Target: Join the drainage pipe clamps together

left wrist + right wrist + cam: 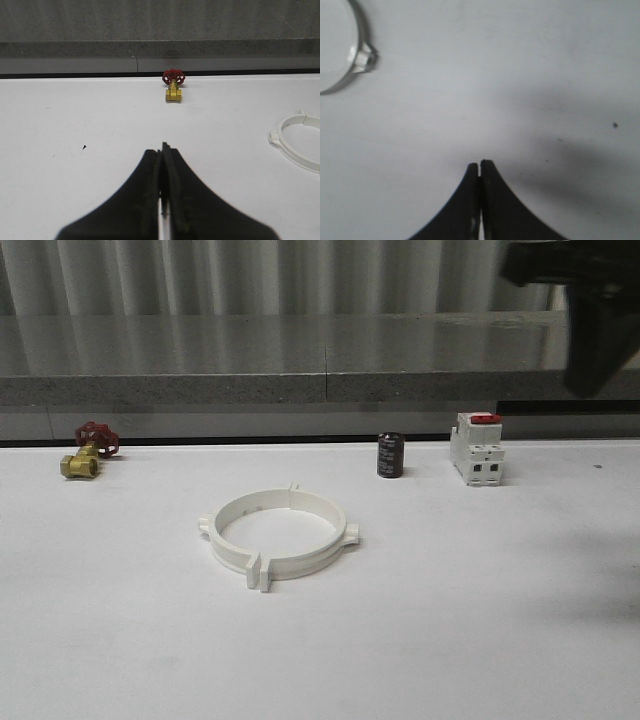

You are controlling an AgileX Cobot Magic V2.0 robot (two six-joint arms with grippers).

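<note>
My left gripper [163, 150] and right gripper [480, 165] are hovering with fingers pressed together, empty, since the two white plastic semicircular drainage pipe clamps [276, 535] are lying mid-table as a ring, tabs meeting, seemingly joined.

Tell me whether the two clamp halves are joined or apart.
Joined, apparently: the drainage pipe clamps lie flat as one closed ring, end tabs paired. Whether they are locked, I cannot tell.
</note>
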